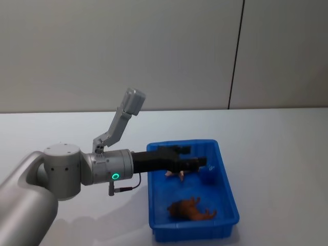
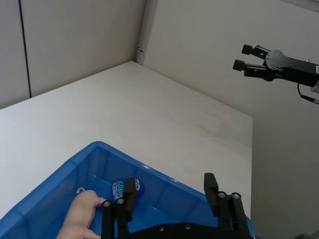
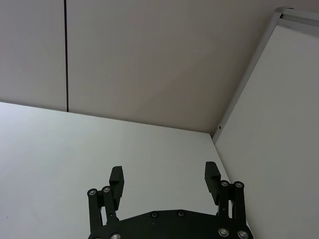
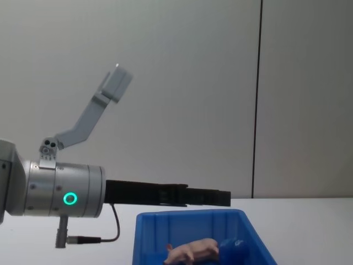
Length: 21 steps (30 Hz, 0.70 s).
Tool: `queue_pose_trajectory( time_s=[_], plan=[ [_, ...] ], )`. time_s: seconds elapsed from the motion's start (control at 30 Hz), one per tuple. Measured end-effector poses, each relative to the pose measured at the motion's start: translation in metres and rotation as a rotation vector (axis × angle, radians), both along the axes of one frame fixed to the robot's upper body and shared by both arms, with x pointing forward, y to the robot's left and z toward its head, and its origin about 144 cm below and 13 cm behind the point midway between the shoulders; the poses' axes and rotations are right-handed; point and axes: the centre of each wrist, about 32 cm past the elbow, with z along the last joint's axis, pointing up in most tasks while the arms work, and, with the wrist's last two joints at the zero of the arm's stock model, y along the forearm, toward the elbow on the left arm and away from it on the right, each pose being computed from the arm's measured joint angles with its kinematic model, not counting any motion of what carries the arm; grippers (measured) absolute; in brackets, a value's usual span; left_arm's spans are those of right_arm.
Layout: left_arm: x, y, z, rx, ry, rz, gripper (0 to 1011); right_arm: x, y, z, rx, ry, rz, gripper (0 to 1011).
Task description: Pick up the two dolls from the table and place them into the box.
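Reaching over the bright blue rectangular plastic box, your left gripper hangs spread wide, holding nothing, above the small pale-pink pig doll inside. The reddish-brown fuzzy doll lies nearer you in it. Your right gripper gapes over the white table.

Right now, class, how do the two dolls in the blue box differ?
Colour: the pig doll is pale pink and smooth; the brown doll is reddish-brown and fuzzy.
Place: the pig doll sits mid-box, under the left end effector, which is open; the brown doll lies at the box's near end.
Shared: both are small and inside the blue box.
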Motion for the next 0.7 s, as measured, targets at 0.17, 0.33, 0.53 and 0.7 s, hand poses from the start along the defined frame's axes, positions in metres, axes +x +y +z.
queue_pose_trajectory(
  time_s=[0.17, 0.33, 0.53, 0.7],
  plan=[
    [-0.004, 0.002, 0.003, 0.015, -0.016, 0.035, 964, 0.000, 0.000, 0.000, 0.000, 0.000, 0.000, 1001],
    [-0.012, 0.005, 0.009, 0.036, -0.045, 0.093, 1006, 0.000, 0.000, 0.000, 0.000, 0.000, 0.000, 1001],
    [-0.024, 0.007, 0.016, 0.058, -0.089, 0.171, 1005, 0.000, 0.000, 0.000, 0.000, 0.000, 0.000, 1001],
    [-0.033, 0.009, 0.020, 0.077, -0.124, 0.237, 1005, 0.000, 0.000, 0.000, 0.000, 0.000, 0.000, 1001]
  ],
)
